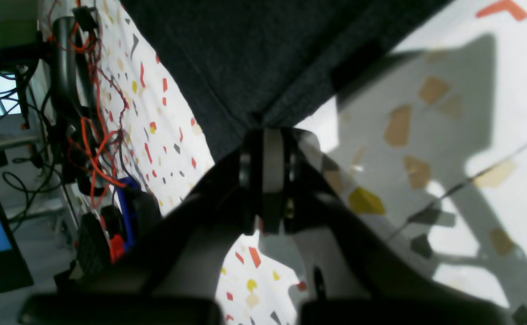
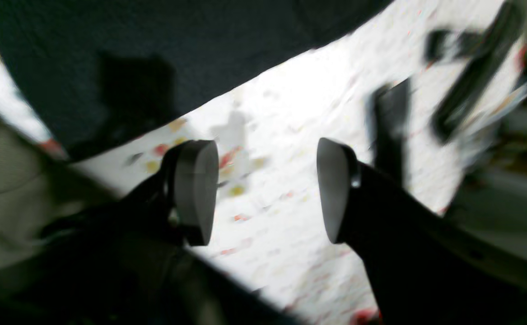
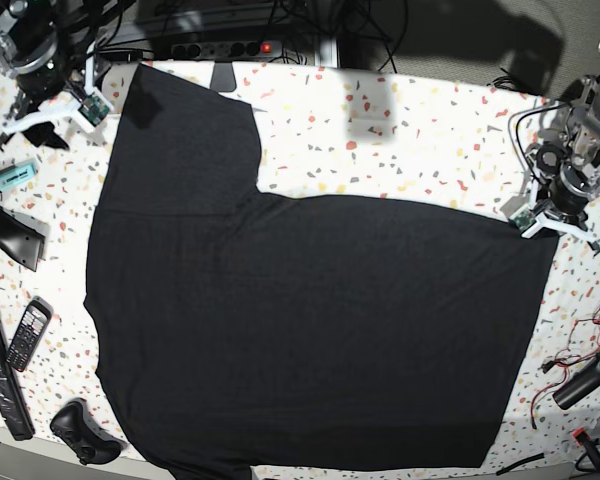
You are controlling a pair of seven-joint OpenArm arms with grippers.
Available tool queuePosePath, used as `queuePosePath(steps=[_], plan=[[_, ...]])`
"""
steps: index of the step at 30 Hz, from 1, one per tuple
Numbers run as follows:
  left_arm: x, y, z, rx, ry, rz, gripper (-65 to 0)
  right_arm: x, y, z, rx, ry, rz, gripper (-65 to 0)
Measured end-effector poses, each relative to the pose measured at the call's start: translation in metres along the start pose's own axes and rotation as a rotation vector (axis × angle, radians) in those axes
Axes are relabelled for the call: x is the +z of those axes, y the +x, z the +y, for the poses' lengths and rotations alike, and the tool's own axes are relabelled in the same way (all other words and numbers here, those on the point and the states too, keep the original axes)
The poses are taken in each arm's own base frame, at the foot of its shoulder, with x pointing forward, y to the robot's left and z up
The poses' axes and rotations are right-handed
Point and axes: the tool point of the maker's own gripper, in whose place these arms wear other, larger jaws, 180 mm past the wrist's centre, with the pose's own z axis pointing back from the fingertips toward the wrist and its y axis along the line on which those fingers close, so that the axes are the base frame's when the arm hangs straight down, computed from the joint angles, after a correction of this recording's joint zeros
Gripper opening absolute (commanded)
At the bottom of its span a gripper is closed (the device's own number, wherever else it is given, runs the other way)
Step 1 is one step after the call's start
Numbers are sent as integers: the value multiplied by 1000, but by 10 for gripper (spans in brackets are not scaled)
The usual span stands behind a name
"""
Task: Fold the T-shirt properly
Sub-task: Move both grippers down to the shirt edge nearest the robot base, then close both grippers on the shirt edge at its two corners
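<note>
T-shirt (image 3: 310, 330) lay spread flat and plain black over most of the speckled worktop (image 3: 420, 130), one sleeve reaching toward the far edge, no print showing. The left gripper (image 1: 265, 149) had its jaws pressed together on a hem corner, the cloth running away ahead of them, long axis across toward the other arm. Farther off, the right gripper (image 2: 263, 189) hovered with jaws spread and empty, the shirt's edge just beyond them.

My table (image 3: 430, 130), white with coloured flecks, carries the black T-shirt (image 3: 310, 320) spread flat; a phone (image 3: 27, 335) lies well below the right gripper (image 3: 65, 112).
</note>
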Motion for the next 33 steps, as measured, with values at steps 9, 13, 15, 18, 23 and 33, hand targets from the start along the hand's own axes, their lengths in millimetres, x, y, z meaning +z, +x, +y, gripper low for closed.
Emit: queuePosePath(steps=[9,13,15,18,23,33], plan=[[-5,11,-6,-19,37,21,-650,-33,-47,15,152,-39,114,-311],[-7,17,-10,-16,37,23,-650,-49,-43,22,151,-24,102,-312],[-8,18,-12,-17,32,28,-650,-58,-43,28,154,-8,107,-312],[-8,18,-11,-18,33,32,-650,-70,-35,36,166,13,93,-312],[-8,16,-9,-14,38,37,-650,-83,-28,54,202,67,111,-312],[-8,15,-8,-11,40,39,-650,-93,-16,39,182,30,128,-312]])
